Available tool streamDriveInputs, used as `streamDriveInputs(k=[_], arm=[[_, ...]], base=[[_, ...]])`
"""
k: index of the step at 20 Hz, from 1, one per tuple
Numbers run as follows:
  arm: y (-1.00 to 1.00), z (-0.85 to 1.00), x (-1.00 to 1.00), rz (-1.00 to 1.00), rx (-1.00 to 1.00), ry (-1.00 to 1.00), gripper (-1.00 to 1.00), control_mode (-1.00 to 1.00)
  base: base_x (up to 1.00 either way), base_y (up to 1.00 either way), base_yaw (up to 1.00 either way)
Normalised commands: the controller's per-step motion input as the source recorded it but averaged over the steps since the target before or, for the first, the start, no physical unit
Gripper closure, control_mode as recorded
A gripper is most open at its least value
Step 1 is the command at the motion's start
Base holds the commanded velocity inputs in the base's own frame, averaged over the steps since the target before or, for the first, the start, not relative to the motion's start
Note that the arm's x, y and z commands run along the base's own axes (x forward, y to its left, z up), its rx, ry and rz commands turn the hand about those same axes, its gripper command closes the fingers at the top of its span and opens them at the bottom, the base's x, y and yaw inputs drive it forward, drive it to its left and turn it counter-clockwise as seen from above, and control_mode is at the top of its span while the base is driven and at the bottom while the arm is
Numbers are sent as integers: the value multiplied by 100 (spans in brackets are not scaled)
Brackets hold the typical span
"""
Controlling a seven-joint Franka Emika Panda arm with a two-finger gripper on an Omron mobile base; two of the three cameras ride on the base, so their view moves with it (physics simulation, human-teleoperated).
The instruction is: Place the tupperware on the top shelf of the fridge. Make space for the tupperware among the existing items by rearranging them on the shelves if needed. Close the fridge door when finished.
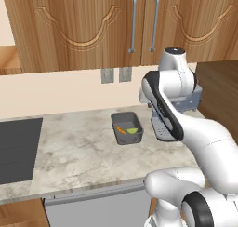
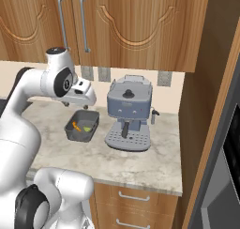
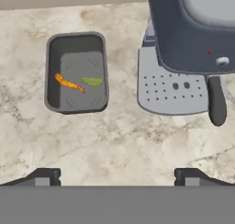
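My gripper (image 3: 117, 175) hangs with jaws spread wide, holding nothing. The tupperware (image 3: 76, 73) sits mid-counter (image 3: 137, 140), toward the back wall, just beside the coffee machine (image 3: 193, 48). I should centre over one tub wall and descend clear of the machine.

Wooden wall cabinets (image 1: 88, 26) with long metal handles (image 1: 133, 23) are hanging over a marbled beige counter (image 1: 79, 151). A cream wall (image 1: 56, 91) carrying grey outlets (image 1: 108, 75) is running behind it, a dark cooktop (image 1: 16, 149) is lying at the left, and a grey coffee machine (image 2: 129, 111) is standing at the right.
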Motion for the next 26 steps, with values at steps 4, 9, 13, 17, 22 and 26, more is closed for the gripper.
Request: streamDriveInputs(k=[4, 9, 13, 17, 22, 26], arm=[[21, -18, -29, -31, 2, 3, -100, -100], [3, -55, -5, -23, 10, 6, -100, -100], [10, -69, 1, -29, 2, 2, -100, -100], [47, -73, 21, -34, 0, 0, -100, -100], [10, -48, 35, -24, 8, 1, -100, -100], [0, -31, 47, -8, 9, 0, -100, -100]], base=[[0, 0, 0], [0, 0, 0], [0, 0, 0], [0, 0, 0], [0, 0, 0], [0, 0, 0]])
